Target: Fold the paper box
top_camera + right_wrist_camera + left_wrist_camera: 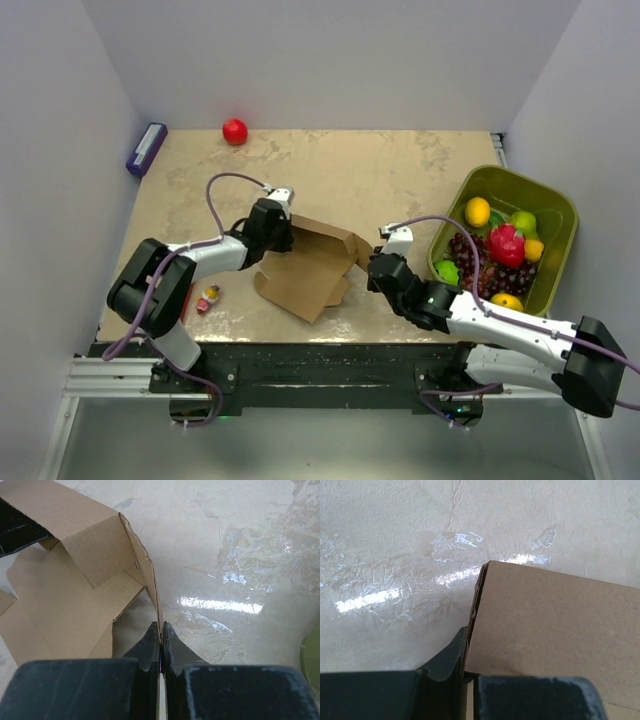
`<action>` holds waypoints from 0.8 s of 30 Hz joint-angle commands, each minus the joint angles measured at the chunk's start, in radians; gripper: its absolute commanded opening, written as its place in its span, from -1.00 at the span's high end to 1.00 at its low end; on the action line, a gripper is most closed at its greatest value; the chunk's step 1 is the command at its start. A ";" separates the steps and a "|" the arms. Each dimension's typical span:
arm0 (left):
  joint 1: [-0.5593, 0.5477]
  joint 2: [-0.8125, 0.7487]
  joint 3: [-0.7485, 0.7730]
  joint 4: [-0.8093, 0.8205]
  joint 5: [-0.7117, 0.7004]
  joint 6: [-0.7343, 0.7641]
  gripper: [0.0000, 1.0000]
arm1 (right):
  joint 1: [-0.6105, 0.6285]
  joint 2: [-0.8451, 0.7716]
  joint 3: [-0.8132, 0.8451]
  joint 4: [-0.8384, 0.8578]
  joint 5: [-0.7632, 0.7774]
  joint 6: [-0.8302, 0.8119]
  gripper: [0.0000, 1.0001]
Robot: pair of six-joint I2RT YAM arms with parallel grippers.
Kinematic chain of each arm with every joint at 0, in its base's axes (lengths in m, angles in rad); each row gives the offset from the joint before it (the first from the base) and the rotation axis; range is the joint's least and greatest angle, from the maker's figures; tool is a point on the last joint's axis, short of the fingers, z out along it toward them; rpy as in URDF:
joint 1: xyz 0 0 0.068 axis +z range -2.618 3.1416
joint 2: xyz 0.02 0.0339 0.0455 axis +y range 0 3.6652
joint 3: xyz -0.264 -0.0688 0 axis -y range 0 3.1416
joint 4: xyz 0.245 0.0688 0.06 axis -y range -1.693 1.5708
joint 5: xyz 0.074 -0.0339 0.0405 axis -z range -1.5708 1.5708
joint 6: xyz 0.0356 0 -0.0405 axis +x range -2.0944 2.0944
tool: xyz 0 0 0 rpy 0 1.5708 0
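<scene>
The paper box (310, 265) is a plain brown cardboard sheet, partly folded, lying mid-table with its far panels raised. My left gripper (277, 238) is shut on its left raised panel (550, 625); the left finger (451, 655) presses the panel's edge. My right gripper (374, 266) is shut on the right raised flap (142, 567), which stands upright between the fingertips (152, 642). The box's flat panels (55, 605) lie on the table to the left in the right wrist view.
A green bin (560, 215) of toy fruit stands at the right. A red ball (235, 131) and a small purple box (146, 148) lie at the far left. A small toy (209, 298) lies near the left arm. The table top (400, 170) is beige.
</scene>
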 commanded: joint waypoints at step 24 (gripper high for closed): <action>0.045 -0.008 -0.116 0.112 -0.078 0.057 1.00 | 0.021 0.023 -0.044 0.118 0.060 0.025 1.00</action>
